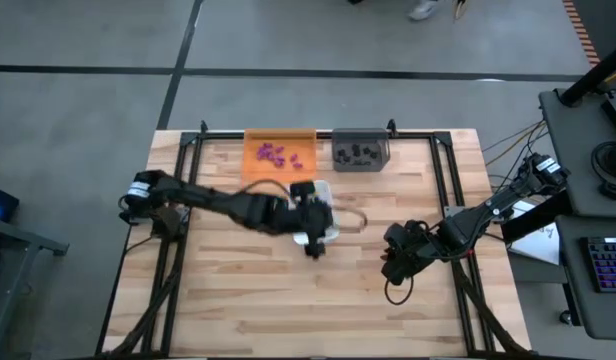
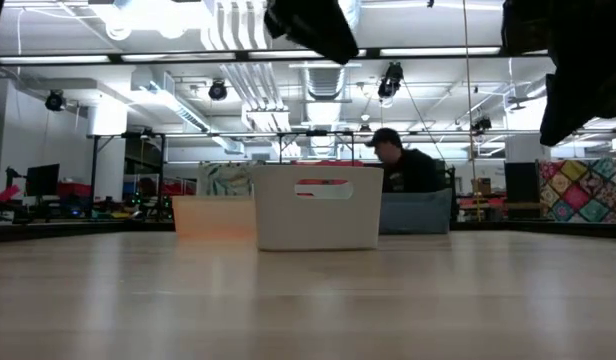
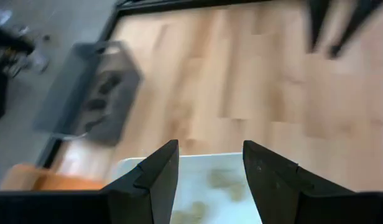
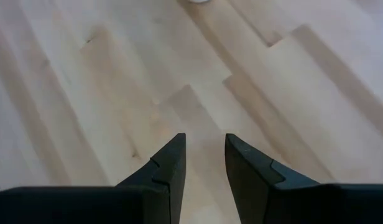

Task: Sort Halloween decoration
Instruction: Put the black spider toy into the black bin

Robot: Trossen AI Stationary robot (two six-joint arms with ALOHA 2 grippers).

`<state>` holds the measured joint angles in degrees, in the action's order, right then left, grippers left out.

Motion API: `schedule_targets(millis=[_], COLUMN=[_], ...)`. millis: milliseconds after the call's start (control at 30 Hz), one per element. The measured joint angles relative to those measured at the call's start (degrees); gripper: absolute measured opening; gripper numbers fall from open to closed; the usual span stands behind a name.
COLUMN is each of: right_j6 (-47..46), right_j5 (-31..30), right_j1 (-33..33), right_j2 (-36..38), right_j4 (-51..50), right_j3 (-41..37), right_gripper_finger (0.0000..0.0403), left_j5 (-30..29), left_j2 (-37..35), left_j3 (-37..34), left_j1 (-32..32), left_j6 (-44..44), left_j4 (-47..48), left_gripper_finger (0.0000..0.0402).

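Sorting looks close to finished: purple pieces [image 1: 278,155] lie in the orange tray [image 1: 280,152] and black pieces [image 1: 360,153] in the grey tray [image 1: 360,150], both at the table's far edge, each colour kept to its own bin. The white tray [image 1: 324,222] sits nearer, mid-table, and the left wrist view shows pale beige pieces [image 3: 224,179] on its floor.

The left gripper [image 1: 314,245] hangs directly over that white tray, jaws released and spread with nothing between them, which suggests a beige piece has just gone in or the arm is about to pull away. The right gripper [image 1: 392,270] waits over bare wood [image 4: 104,81] near the table's right, jaws parted a little and empty, well clear of all 3 trays so it does not crowd the working arm.
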<state>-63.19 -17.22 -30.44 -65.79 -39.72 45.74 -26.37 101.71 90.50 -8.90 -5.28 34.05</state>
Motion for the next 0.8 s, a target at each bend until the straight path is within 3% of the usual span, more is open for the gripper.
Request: schedule_targets(millis=[267, 533, 800], right_j6=[-0.6, -6.0, -13.1], right_j5=[5.9, 15.5, 21.8], right_j1=[-0.7, -2.5, -4.3], right_j2=[-2.3, -5.9, -7.2], right_j4=[4.1, 4.0, 2.8], right_j3=[0.2, 0.2, 0.2], right_gripper_finger=[0.01, 0.01, 0.01], left_j5=[-0.1, -0.1, -1.3], left_j2=[0.8, 0.6, 0.6], left_j3=[-6.9, -17.4, -21.8], left_j1=[-7.6, -9.0, -9.0], left_j6=[-2.1, -6.6, -11.7], left_j4=[-12.9, -24.9, -27.6], left_gripper_finger=[0.0153, 0.0125, 0.0118])
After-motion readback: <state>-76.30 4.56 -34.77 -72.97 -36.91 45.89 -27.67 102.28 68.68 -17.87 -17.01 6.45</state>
